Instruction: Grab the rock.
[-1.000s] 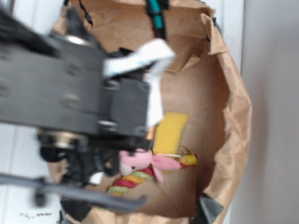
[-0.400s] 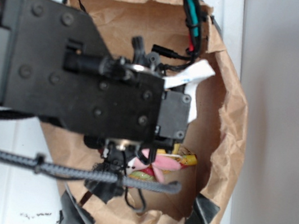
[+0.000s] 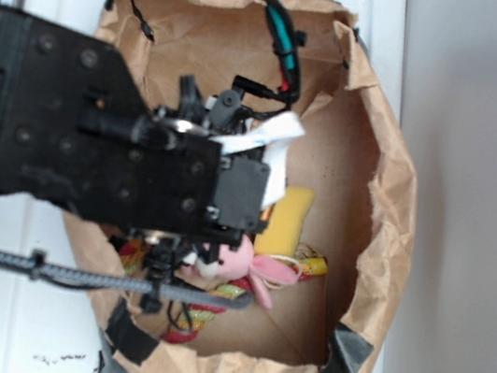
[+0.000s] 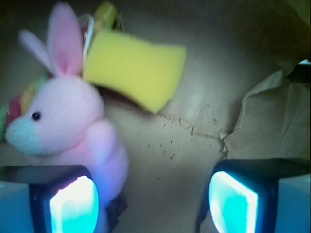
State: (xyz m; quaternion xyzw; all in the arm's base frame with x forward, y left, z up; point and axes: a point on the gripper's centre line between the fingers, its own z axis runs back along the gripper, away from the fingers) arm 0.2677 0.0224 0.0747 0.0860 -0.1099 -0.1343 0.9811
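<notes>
The pincer (image 4: 153, 199) stood open over bare brown paper, its left pad beside the pink bunny (image 4: 63, 121). The rock could not be seen in either view.

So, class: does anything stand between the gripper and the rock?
The rock is not clearly visible in either view. The open gripper hangs over bare paper, the pink plush bunny against one finger. A dark bit under the bunny may be the rock; if so, the bunny is in the way.
</notes>
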